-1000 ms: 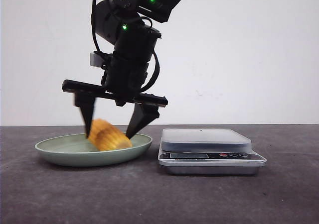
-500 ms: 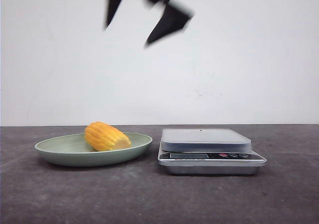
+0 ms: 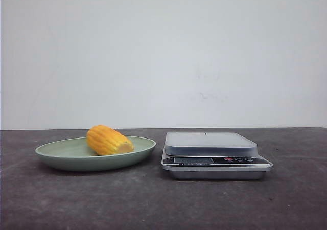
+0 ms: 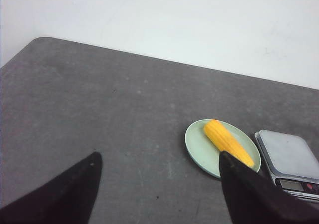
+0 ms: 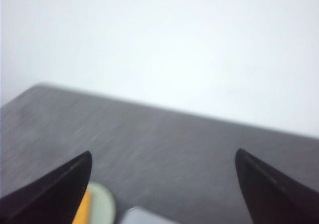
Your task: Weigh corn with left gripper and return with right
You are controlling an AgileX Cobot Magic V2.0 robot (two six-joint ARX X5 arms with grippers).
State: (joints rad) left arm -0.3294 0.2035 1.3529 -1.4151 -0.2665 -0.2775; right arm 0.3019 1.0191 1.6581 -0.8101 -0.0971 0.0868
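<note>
The yellow-orange corn [image 3: 108, 140] lies on its side in the pale green plate [image 3: 61, 156], left of the silver scale [image 3: 210, 144], whose platform is bare. No gripper shows in the front view. In the left wrist view my left gripper [image 4: 159, 159] is open and empty, high above the table, with the corn [image 4: 227, 140] and plate [image 4: 197, 144] far beyond its fingers. In the blurred right wrist view my right gripper [image 5: 163, 157] is open and empty, high up; a strip of the corn [image 5: 83, 210] and plate [image 5: 102, 206] shows by one finger.
The dark grey table [image 3: 153, 204] meets a white wall at the back. The scale [image 4: 291, 159] sits close beside the plate. The scale's corner [image 5: 144, 216] shows in the right wrist view.
The gripper that stood open around the corn on the plate earlier has risen quickly and left the front view. The corn has stayed on the plate.
</note>
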